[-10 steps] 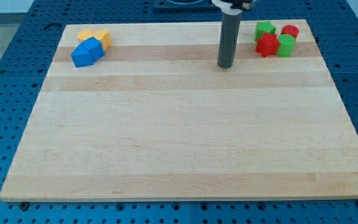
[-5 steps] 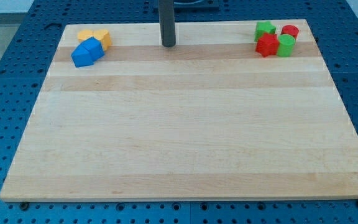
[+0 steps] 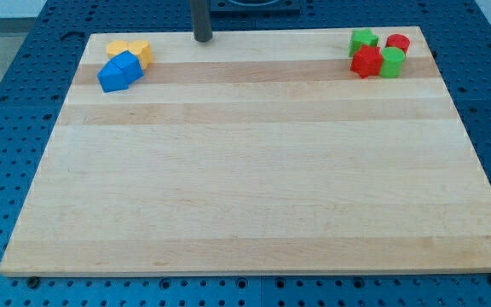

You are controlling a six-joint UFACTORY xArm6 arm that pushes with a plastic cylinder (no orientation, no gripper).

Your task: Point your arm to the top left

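My tip (image 3: pixel 203 39) rests on the wooden board (image 3: pixel 254 170) at its top edge, left of centre. It stands to the right of a cluster at the top left, apart from it: two blue blocks (image 3: pixel 118 72) pressed together, with two orange-yellow blocks (image 3: pixel 130 49) just above them. At the top right sit a green block (image 3: pixel 364 39), a red cylinder (image 3: pixel 397 43), a red star-shaped block (image 3: pixel 366 61) and a green cylinder (image 3: pixel 391 61), bunched together.
The board lies on a blue perforated table (image 3: pixel 7 102) that shows around all its edges.
My tip has slid left and toward the view's top, from right of centre to the top edge left of centre. No block has moved.
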